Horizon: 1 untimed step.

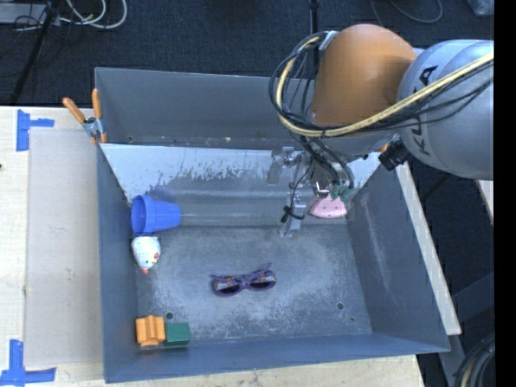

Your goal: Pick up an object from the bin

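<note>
Seen from above and a little to one side: a grey metal bin (242,111) with a few small things scattered on its floor. Reaching in from the right, a robot arm (459,103) with an orange cover (363,71) and looped cables (281,95) at the wrist. Below that, the claw (292,216), low over the bin floor near the back wall, right of centre. Impossible to tell whether apart or together. Just beside the claw, on its right, a pink rounded thing (329,209) with a flat lower edge, lying where the floor meets the right-hand slope. Well apart, at the left: a blue cup (155,214) on its side and, just in front of it, a small white toy (146,252) with a touch of red. Near the middle of the floor, purple sunglasses (243,281), lying flat. In the near left corner, an orange block (149,330) touching a green block (177,333).
</note>
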Available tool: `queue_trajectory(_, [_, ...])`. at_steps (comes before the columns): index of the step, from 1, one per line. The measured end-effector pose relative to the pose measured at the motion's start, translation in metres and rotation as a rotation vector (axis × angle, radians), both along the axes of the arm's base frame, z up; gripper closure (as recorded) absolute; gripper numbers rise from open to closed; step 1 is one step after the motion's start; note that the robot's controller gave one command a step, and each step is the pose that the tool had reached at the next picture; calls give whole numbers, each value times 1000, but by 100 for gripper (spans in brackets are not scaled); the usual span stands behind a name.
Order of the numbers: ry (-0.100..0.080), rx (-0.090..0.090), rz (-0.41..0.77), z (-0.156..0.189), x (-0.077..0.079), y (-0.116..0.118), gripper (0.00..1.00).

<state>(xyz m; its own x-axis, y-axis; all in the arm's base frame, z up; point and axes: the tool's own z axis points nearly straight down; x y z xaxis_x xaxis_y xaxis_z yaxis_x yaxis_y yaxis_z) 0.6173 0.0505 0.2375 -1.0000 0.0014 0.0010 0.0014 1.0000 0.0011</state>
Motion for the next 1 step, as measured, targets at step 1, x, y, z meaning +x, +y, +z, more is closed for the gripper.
queue_trajectory(1, [0, 0, 0, 0, 0, 0, 0])
